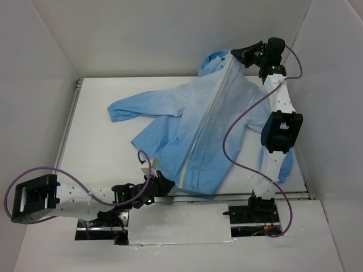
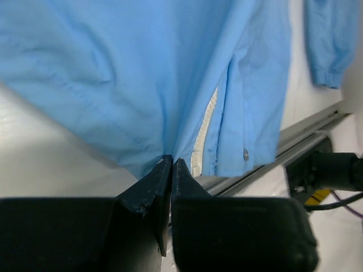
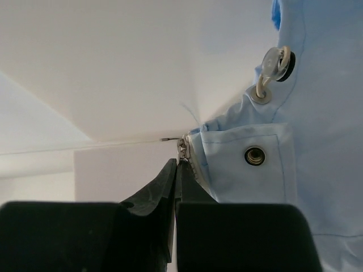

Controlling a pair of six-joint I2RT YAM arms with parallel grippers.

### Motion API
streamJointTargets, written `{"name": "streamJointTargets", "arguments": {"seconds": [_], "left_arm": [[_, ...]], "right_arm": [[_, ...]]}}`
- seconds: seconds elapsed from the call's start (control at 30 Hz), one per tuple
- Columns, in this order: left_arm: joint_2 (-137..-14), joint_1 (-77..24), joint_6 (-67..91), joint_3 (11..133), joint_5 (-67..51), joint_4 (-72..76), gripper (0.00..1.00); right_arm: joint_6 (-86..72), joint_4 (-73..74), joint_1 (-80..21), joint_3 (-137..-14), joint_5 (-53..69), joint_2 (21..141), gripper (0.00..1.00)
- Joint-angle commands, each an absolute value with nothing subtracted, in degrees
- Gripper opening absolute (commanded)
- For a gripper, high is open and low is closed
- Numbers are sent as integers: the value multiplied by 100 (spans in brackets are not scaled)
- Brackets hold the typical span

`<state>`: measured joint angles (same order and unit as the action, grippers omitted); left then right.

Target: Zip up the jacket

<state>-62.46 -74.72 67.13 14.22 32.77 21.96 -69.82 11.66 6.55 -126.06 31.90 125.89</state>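
Near edge: left pincer [image 2: 171, 161], one of two, black fingers pinching the thin hem of the single light-blue jacket [image 1: 198, 124] | Middle: jacket lies spread on the white table [image 1: 102, 153], one white zipper [image 1: 207, 122] running lengthwise | Far: right pincer [image 3: 177, 163] pressed together, tips at the small metal slider [image 3: 182, 148]; two round eyelets [image 3: 254, 155] beside it.
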Motion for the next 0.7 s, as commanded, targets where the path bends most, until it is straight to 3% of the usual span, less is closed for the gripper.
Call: {"name": "streamJointTargets", "arguments": {"seconds": [0.0,0.1,0.17,0.23,0.53,0.67], "left_arm": [[-6389,-7725,7338,1397,3488,733,0],[-6582,-7778,8040,1573,3832,38,0],[-6688,-7813,8428,1565,3893,-157,0],[-6767,-7857,8734,1556,3920,-245,0],[-7093,-7875,9719,1583,4060,-938,0],[-6707,-7910,10292,1240,4122,-1117,0]], "right_arm": [[-7129,-958,668,-11954,2629,11945,0],[-6970,-274,790,-12987,2434,12381,0],[-7031,271,992,-14331,2470,12760,0],[-7189,230,1159,-14738,2470,13025,0],[-6742,18,1230,-13800,2778,12630,0],[-6662,-211,1265,-14035,2891,12630,0]]}}
